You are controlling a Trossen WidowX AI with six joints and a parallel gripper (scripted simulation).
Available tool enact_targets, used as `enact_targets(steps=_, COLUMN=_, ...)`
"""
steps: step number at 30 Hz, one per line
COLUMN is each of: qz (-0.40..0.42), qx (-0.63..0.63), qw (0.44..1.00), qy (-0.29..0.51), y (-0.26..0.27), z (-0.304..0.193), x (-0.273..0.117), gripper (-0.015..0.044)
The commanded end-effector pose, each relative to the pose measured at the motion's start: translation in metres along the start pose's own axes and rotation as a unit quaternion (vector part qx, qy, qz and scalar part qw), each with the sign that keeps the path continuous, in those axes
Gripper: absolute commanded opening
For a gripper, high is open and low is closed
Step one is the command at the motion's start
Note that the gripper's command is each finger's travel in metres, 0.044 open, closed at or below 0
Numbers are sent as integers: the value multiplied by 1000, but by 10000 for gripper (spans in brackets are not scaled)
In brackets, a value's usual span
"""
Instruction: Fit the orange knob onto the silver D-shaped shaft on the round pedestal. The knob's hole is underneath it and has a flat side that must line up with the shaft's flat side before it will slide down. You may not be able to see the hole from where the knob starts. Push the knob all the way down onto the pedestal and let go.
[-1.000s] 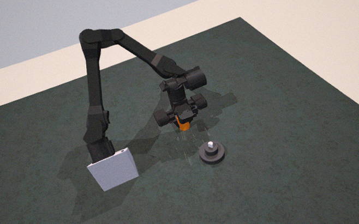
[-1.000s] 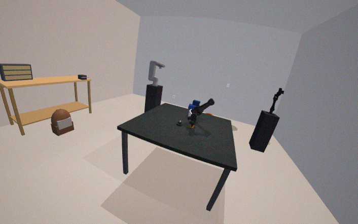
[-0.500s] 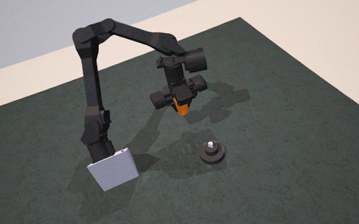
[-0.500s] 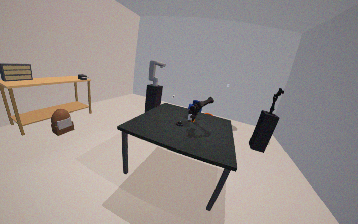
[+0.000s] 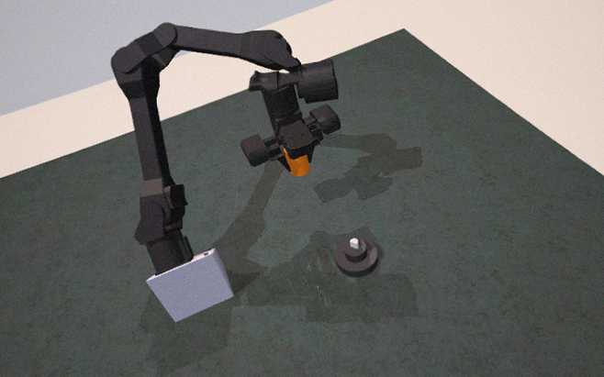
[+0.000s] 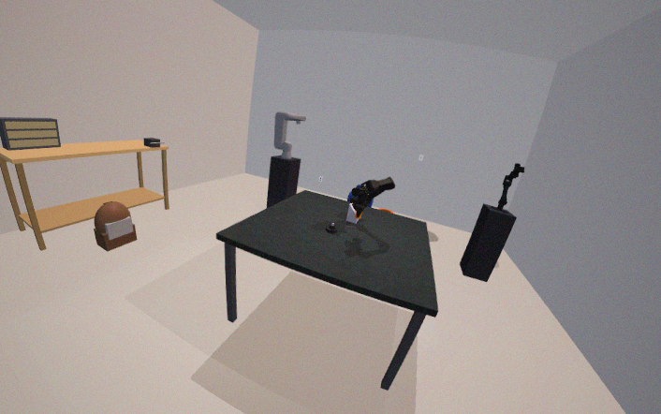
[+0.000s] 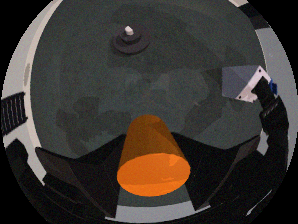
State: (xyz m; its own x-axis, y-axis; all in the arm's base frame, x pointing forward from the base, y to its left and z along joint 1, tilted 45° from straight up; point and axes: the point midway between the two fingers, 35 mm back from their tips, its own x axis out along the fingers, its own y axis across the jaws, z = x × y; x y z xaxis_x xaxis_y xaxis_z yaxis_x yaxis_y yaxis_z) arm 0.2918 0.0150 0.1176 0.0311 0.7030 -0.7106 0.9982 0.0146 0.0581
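The orange knob (image 5: 299, 166) (image 7: 153, 175) is a smooth cylinder held between the fingers, clear above the table. My gripper (image 5: 298, 160) (image 7: 148, 137) is shut on it, with one dark finger on each side. The knob's underside and its hole are hidden in all views. The round dark pedestal (image 5: 357, 268) (image 6: 331, 229) (image 7: 131, 48) stands on the table, apart from the knob, in front and to the right of it in the top view. The short silver shaft (image 5: 353, 242) (image 7: 129, 30) points up from its raised centre, bare.
The dark green table (image 5: 460, 265) (image 6: 292, 243) carries everything. The arm's pale box-shaped base (image 5: 192, 289) (image 7: 240, 82) stands to the left of the pedestal in the top view. The arm's shadow lies on the table. A wooden bench (image 6: 87, 148) stands off to the left in the exterior view.
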Motion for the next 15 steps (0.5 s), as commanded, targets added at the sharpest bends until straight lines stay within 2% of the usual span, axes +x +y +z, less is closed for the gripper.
enact_targets(steps=1, qz=27, qx=3, qw=1000, qy=0, y=-2, z=-1, x=-5, gripper=0)
enact_targets(steps=15, qz=151, qx=6, qw=989, qy=-1, y=-14, z=-3, x=-29, gripper=0)
